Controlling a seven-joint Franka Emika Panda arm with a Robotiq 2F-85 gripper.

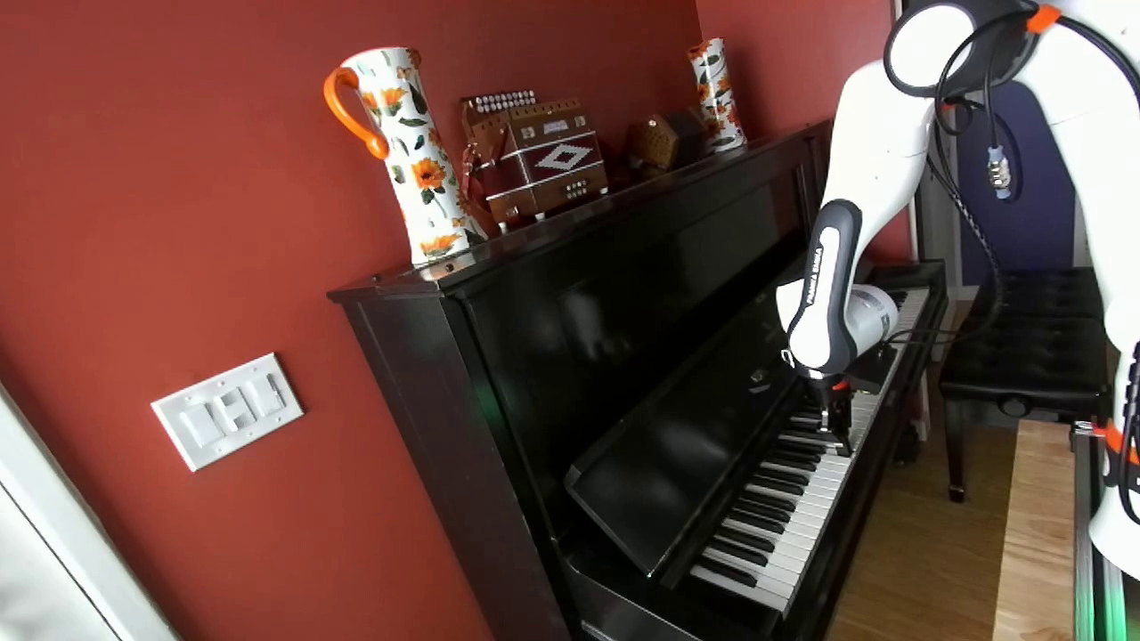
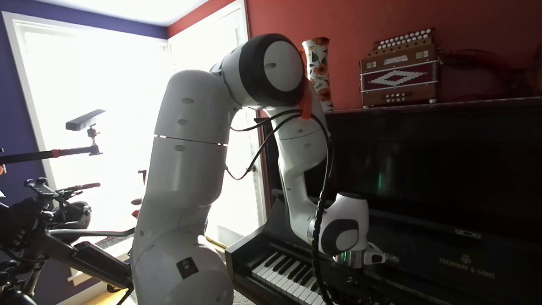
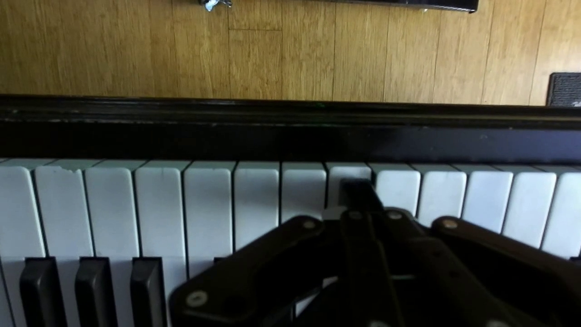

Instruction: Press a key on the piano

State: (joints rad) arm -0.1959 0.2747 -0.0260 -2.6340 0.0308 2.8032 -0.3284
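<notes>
Misalignment looks the likeliest trouble: the one black metal gripper (image 3: 361, 193), fingers pressed together, stands at a white rectangular key (image 3: 335, 186), tips toward its right edge in the wrist view, so rightward drift could sound the neighbour. Whether they touch is unclear. One large glossy black upright piano (image 1: 677, 267) stands along the red wall (image 1: 223, 196), bearing two white floral vases (image 1: 414, 156), near left and far right, two brown squeezeboxes (image 1: 557, 169) between.

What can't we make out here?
Back ends of keys behind the gripper: wrist view, hidden by it.
Fingertips: wrist view, outline dark and blurred.
Arm: lower end cut by the bottom edge in an exterior view.
Label on the accordion: lettering too small in both exterior views.
</notes>
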